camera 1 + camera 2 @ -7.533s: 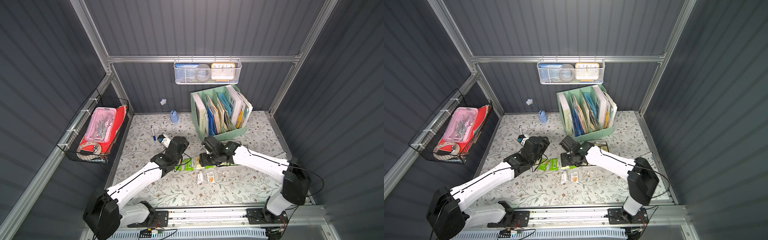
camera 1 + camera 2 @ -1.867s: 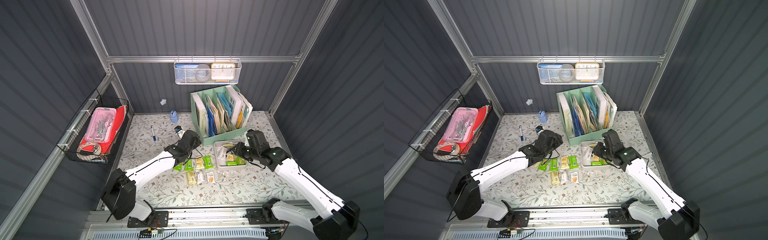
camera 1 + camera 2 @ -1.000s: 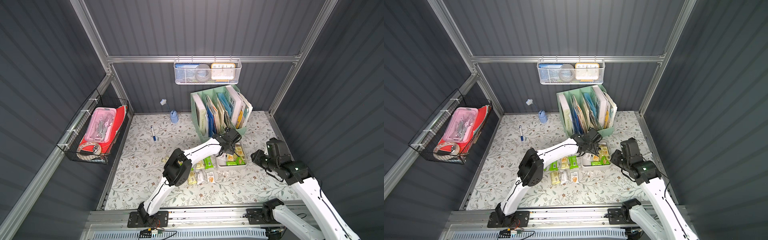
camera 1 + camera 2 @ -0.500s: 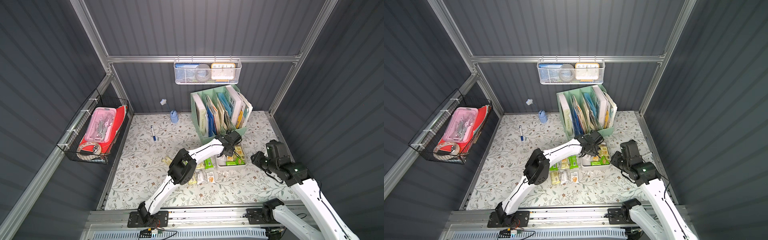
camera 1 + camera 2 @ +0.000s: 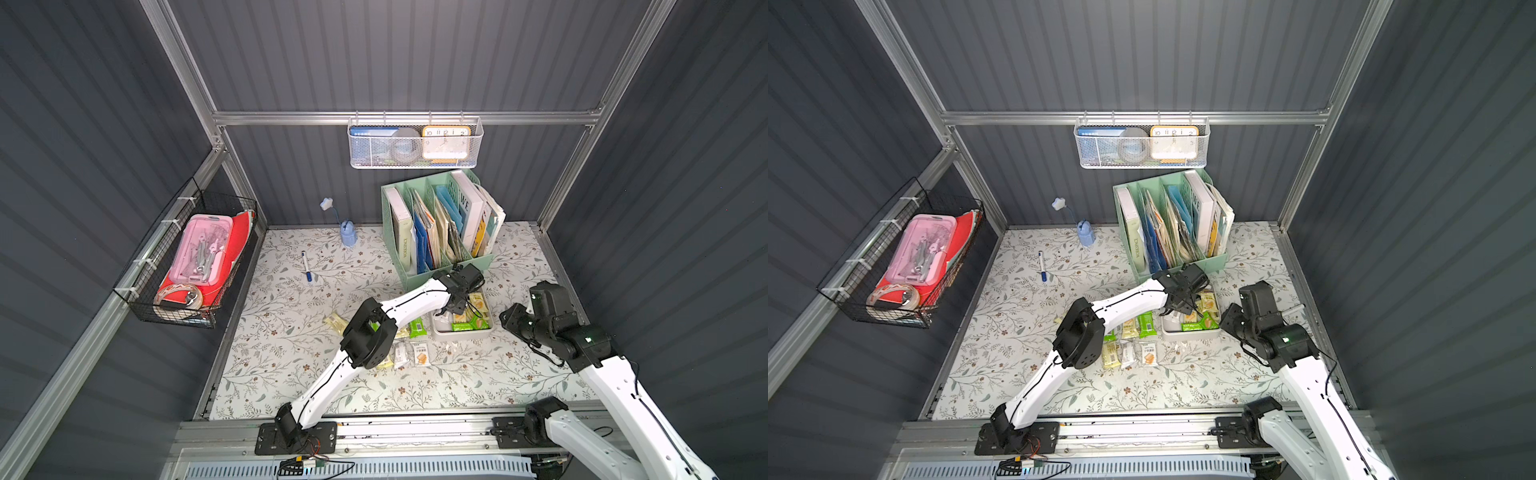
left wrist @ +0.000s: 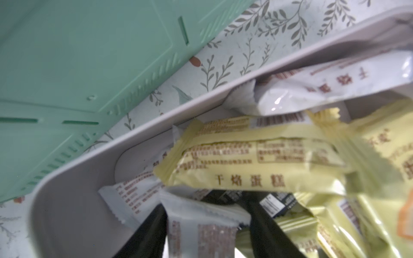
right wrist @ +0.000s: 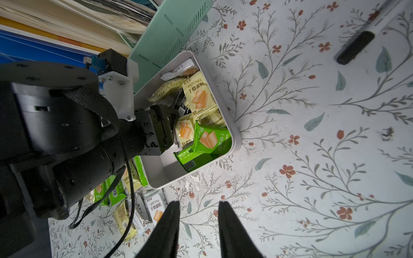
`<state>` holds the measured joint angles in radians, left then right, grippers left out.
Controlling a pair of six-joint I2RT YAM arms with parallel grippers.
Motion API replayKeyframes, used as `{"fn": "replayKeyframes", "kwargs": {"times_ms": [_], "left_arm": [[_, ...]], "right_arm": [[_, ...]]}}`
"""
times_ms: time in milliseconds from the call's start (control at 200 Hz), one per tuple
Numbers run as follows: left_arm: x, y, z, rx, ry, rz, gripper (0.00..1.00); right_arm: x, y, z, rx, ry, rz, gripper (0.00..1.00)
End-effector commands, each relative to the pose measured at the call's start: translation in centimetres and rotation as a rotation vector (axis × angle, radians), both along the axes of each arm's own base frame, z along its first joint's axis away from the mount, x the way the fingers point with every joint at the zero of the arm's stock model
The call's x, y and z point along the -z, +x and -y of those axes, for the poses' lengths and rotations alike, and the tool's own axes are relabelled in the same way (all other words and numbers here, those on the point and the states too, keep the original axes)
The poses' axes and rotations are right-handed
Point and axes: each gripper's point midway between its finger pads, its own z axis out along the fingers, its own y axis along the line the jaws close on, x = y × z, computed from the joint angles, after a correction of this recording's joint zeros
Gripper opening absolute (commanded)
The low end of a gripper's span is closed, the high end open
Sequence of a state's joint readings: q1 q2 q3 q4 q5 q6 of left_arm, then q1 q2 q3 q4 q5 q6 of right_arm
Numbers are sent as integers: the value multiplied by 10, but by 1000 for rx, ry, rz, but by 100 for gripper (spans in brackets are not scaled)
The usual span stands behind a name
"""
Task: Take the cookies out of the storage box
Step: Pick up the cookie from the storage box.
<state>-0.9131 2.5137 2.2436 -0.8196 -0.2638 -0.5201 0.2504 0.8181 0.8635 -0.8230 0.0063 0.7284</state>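
The storage box (image 5: pixel 461 332) (image 5: pixel 1192 333) is a shallow light-grey tray in front of the file organiser. It holds green, pale yellow and whitish cookies (image 5: pixel 469 324) (image 7: pixel 210 140). My left gripper (image 5: pixel 459 305) (image 6: pixel 206 223) reaches down into the box. Its black fingers (image 6: pixel 154 227) press both sides of a whitish-silver packet (image 6: pixel 205 225) lying on a black one (image 6: pixel 277 201). Several more cookies (image 5: pixel 417 328) (image 5: pixel 1148 353) lie on the mat to the box's left. My right gripper (image 5: pixel 509 320) (image 7: pixel 199 203) hangs open and empty above the mat, to the right of the box.
The mint-green file organiser (image 5: pixel 436 232) stands close behind the box. A pen (image 5: pixel 306 266) and a small blue holder (image 5: pixel 348 237) lie at the back left. A marker (image 7: pixel 355 47) lies on the mat to the right. Wire baskets (image 5: pixel 195 257) (image 5: pixel 415 143) hang on the walls.
My left gripper has sunk a little deeper into the box and its fingers have drawn in around the whitish packet. The right arm has moved up and to the right.
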Motion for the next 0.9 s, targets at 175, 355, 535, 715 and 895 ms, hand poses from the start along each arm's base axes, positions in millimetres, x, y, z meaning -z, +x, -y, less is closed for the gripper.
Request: {"fn": "replayKeyframes", "kwargs": {"times_ms": [175, 355, 535, 715, 895], "left_arm": [[10, 0, -4, -3, 46, -9, 48], [-26, 13, -2, -52, -13, 85, 42], [-65, 17, -4, -91, -78, 145, 38], [-109, 15, -13, -132, -130, 190, 38], [-149, -2, -45, -181, -120, 207, 40]], "right_arm": [[-3, -4, 2, 11, 9, 6, 34], [-1, -8, 1, -5, 4, -6, 34], [-3, -10, 3, 1, -3, 3, 34], [-3, -9, 2, -6, 1, 4, 34], [0, -7, -1, -15, 14, 4, 34]]}}
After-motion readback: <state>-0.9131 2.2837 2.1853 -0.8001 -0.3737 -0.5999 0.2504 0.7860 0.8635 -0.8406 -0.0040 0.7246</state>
